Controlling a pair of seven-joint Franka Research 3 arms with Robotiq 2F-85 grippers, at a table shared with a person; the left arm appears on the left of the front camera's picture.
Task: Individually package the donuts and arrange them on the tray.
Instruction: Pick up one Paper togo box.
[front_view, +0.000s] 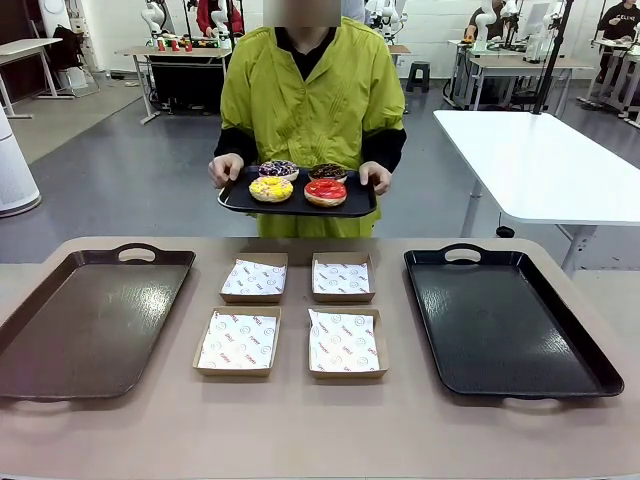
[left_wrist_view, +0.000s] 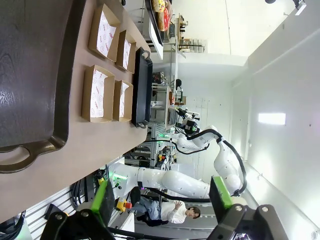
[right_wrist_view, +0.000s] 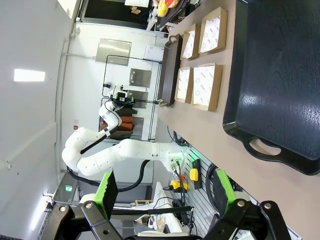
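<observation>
Brown tray (front_view: 90, 320) is laid at frame left, black tray (front_view: 505, 320) at right, four boxes (front_view: 238, 342) between. Donuts (front_view: 300, 182) are held on a small tray (front_view: 240, 200) by the person, upper centre, beyond the boxes, equally far from both arms. Left gripper (left_wrist_view: 161, 197) and right gripper (right_wrist_view: 165, 192) are seen spread and empty in wrist views; donut colours are resolved in front view.

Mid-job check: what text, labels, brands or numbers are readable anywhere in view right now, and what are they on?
No text is clear enough to quote.
Paper liners in the four cardboard boxes: repeated small red print, too small to read.
Small green wall sign in the right wrist view: blurred, unreadable.
</observation>
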